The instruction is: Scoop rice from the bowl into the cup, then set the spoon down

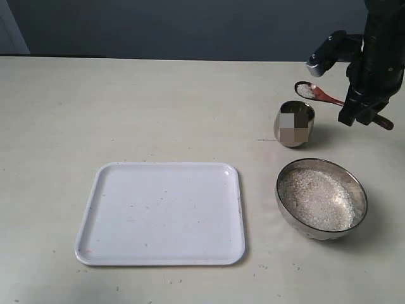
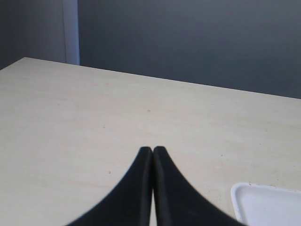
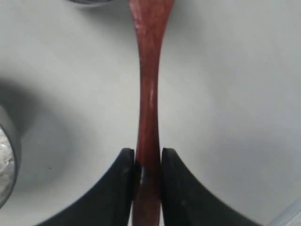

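So the right gripper [image 3: 148,159] was pinched narrow on the spoon [image 3: 149,94], with both pads flat against the handle, well back from the head. Makes sense to me: gripping that far back gives the head some reach and keeps the jaws out of the grains.

The spoon stuck out roughly level, with a small heap of rice [image 1: 305,90] on its head. It hung just above the far side of the cup [image 1: 295,123], not touching the rim as far as I could tell. I'd guess it was kept level so nothing spilled before it got over the mouth, and a wrist roll would be the next thing needed. I couldn't see how much was in the cup.

The bowl [image 1: 297,221] sat just beside the cup with plenty left in it, so the trips are short. The left gripper [image 2: 153,151] was closed tight on nothing, parked over bare table [image 2: 94,117] near the white tray [image 1: 161,212], out of the way. The spoon wasn't set down yet.
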Robot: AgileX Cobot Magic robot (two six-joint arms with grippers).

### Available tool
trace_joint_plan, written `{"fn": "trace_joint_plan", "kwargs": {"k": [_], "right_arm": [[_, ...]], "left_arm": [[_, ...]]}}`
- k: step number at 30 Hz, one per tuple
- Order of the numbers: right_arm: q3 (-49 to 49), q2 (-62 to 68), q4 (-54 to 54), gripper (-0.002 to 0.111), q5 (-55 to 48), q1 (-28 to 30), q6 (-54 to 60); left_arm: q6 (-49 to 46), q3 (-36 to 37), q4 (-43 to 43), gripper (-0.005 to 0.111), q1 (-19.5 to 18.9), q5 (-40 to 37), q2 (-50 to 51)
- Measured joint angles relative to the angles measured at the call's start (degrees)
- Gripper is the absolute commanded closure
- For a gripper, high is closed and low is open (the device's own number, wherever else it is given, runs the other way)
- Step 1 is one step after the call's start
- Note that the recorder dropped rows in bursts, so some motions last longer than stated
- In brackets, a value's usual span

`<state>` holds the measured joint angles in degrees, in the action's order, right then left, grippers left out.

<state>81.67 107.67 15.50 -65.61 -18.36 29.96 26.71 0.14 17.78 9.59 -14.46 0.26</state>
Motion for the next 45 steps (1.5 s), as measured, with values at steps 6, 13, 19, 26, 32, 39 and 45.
{"fn": "trace_joint_plan", "kwargs": {"k": [6, 13, 19, 26, 32, 39, 45], "right_arm": [[0.00, 0.00, 0.54, 0.109, -0.19, 0.00, -0.20], [0.00, 0.00, 0.97, 0.109, -0.23, 0.00, -0.46], [0.00, 0.00, 1.67, 0.109, -0.32, -0.10, -1.29], [0.00, 0.00, 2.19, 0.109, -0.32, -0.99, -1.54], [0.00, 0.00, 3.38, 0.109, -0.82, -1.11, -2.70], [0.00, 0.00, 3.38, 0.109, -1.70, -1.24, -2.86], [0.00, 0.00, 3.38, 0.109, -1.83, -1.24, -2.97]], "left_arm": [[0.00, 0.00, 0.00, 0.106, 0.00, 0.00, 0.00], [0.00, 0.00, 0.00, 0.106, 0.00, 0.00, 0.00], [0.00, 0.00, 0.00, 0.106, 0.00, 0.00, 0.00], [0.00, 0.00, 0.00, 0.106, 0.00, 0.00, 0.00], [0.00, 0.00, 0.00, 0.106, 0.00, 0.00, 0.00], [0.00, 0.00, 0.00, 0.106, 0.00, 0.00, 0.00], [0.00, 0.00, 0.00, 0.106, 0.00, 0.00, 0.00]]}}
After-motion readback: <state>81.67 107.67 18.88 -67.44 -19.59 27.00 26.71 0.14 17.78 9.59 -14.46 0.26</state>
